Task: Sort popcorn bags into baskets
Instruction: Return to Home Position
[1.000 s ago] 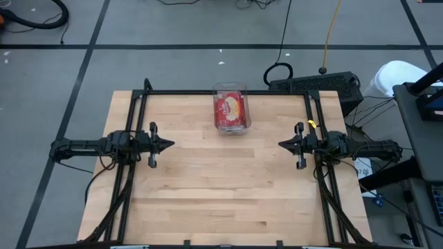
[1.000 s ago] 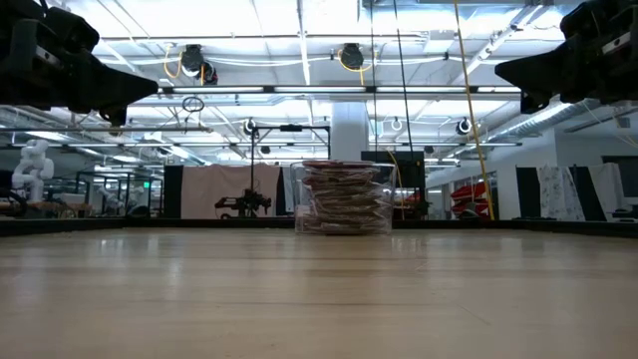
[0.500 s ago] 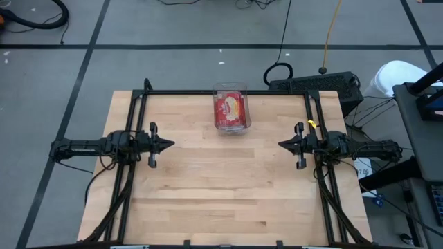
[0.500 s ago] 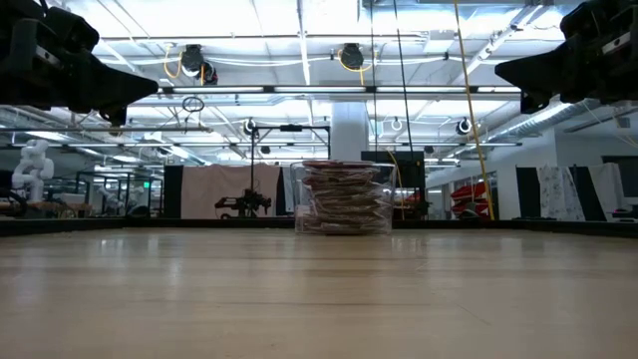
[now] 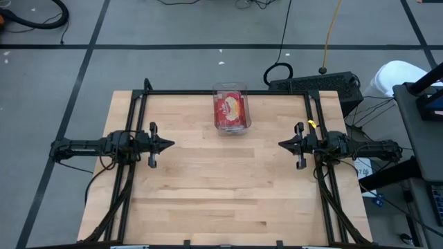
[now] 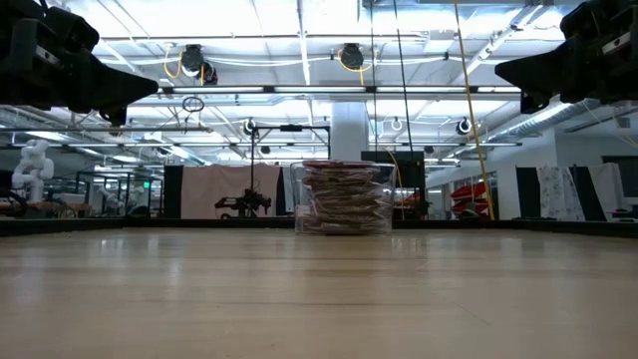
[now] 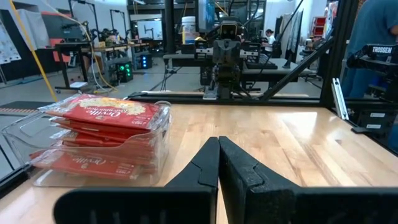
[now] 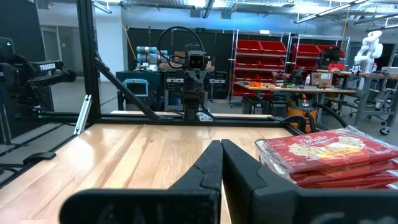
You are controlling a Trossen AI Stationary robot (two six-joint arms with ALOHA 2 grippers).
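Note:
A clear plastic basket [image 5: 230, 107] stands at the table's far edge, near the middle. Several red popcorn bags [image 7: 106, 134] lie stacked flat inside it and rise above its rim [image 6: 344, 197]. The top bag [image 8: 323, 149] shows its cream-yellow picture and white lettering. My left gripper [image 5: 170, 144] hangs level above the table's left side, shut and holding nothing. My right gripper [image 5: 282, 144] hangs level above the right side, also shut with nothing in it. Both point at each other across the table, well away from the basket.
A black metal frame [image 5: 228, 92] runs along the table's far, left and right edges. Bare wooden tabletop [image 5: 228, 187] lies between the grippers and toward the near edge. Cables and a dark box [image 5: 315, 83] sit on the floor beyond the far right corner.

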